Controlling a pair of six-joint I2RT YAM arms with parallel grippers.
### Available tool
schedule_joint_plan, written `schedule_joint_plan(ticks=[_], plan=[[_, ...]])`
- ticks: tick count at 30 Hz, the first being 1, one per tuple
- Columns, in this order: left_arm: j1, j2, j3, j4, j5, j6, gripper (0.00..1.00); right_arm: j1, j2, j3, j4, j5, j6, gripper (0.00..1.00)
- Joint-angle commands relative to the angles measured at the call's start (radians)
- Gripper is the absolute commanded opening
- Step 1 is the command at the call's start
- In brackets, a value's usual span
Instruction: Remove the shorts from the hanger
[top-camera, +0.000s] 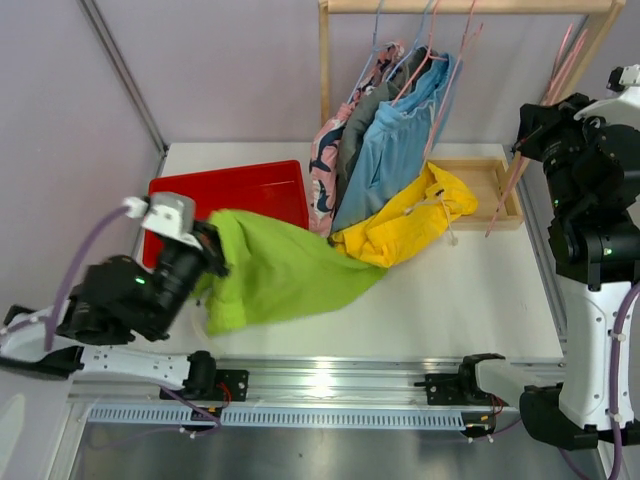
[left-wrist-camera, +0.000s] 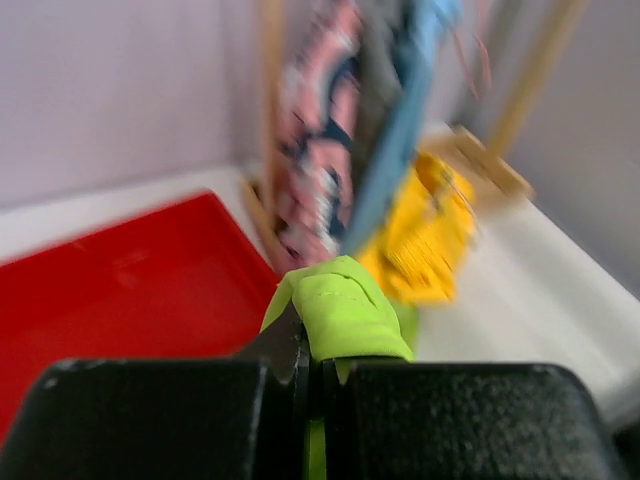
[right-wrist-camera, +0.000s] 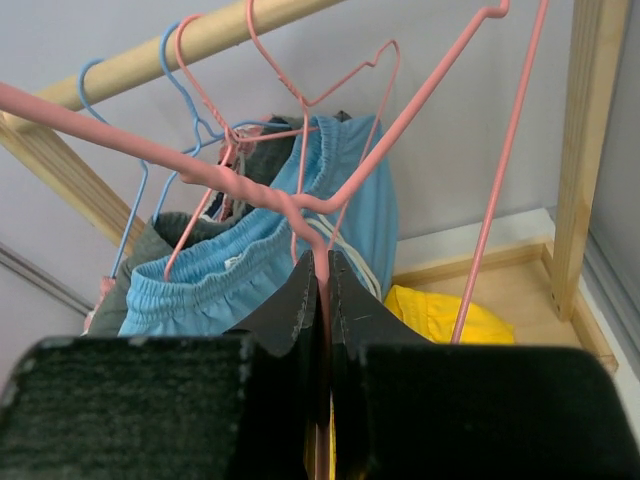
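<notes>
Left gripper (top-camera: 213, 258): high over the table's left side, just in front of the red tray; jaws pinched tight on a fold of cloth, which the left wrist view shows bunched between the fingertips (left-wrist-camera: 310, 350).
Lime green shorts (top-camera: 285, 270): off the hanger, held up in the air, the left end gathered in the left gripper; the far right tip touches the yellow pair.
Yellow shorts (top-camera: 410, 220): crumpled in a heap toward the table's far edge, partly on the rack's base, below the hanging pairs.
Light blue shorts (top-camera: 395, 140): hanging from the rail at the far edge, the rightmost of the three hanging pairs.
Dark grey shorts (top-camera: 360, 125): hanging just left of the light blue pair and pressed against it.
Pink printed shorts (top-camera: 328, 160): hanging leftmost, beside the rack's left post, the hem close to the tray's far right corner.
Right gripper (right-wrist-camera: 322, 290): raised by the rack's right post at the far right corner, jaws closed narrow around a wire.
Pink hanger (right-wrist-camera: 100, 130): clamped in the right gripper, tilted, its hook up near the rail.
Red tray (top-camera: 250, 185): at the table's far left.
Wooden rack (top-camera: 470, 6): stands along the far edge.
Table (top-camera: 470, 290): white.
</notes>
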Motion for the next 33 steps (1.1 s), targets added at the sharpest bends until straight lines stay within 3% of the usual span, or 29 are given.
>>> schedule_joint_plan(ticks=[1,6,9,14,18,21,25,27,30,31,33], plan=[[0.178,-0.003,0.146,0.478,0.021,0.53,0.0,-0.005,-0.058,-0.018,0.069,-0.023,0.003,0.0],[0.528,0.23,0.452,0.328,0.282,0.517,0.0,-0.006,-0.072,-0.093,0.101,-0.048,0.003,0.0],[0.788,0.366,0.591,0.182,0.459,0.38,0.0,-0.011,-0.067,-0.113,0.123,-0.088,-0.005,0.0],[1.208,0.494,0.57,0.113,0.704,0.211,0.0,-0.035,0.002,-0.07,0.106,-0.137,-0.039,0.0],[1.381,0.64,0.492,0.148,0.905,0.101,0.0,-0.058,0.036,-0.061,0.118,-0.169,-0.039,0.0],[1.406,0.678,0.371,0.256,0.939,0.066,0.0,-0.071,0.065,-0.063,0.139,-0.191,-0.036,0.0],[1.444,0.79,0.361,0.298,0.943,0.037,0.02,-0.09,0.132,-0.032,0.141,-0.255,-0.036,0.0],[1.471,0.837,0.392,0.262,0.954,0.009,0.13,-0.094,0.163,-0.001,0.139,-0.261,-0.039,0.0],[1.505,0.888,0.377,0.24,0.974,-0.037,0.63,-0.153,0.224,0.041,0.162,-0.292,-0.02,0.0],[1.51,0.897,0.37,0.243,0.974,-0.044,0.86,-0.166,0.259,0.052,0.172,-0.3,-0.002,0.0],[1.521,0.925,0.363,0.236,0.977,-0.052,0.94,-0.201,0.298,0.077,0.205,-0.326,0.021,0.0]])
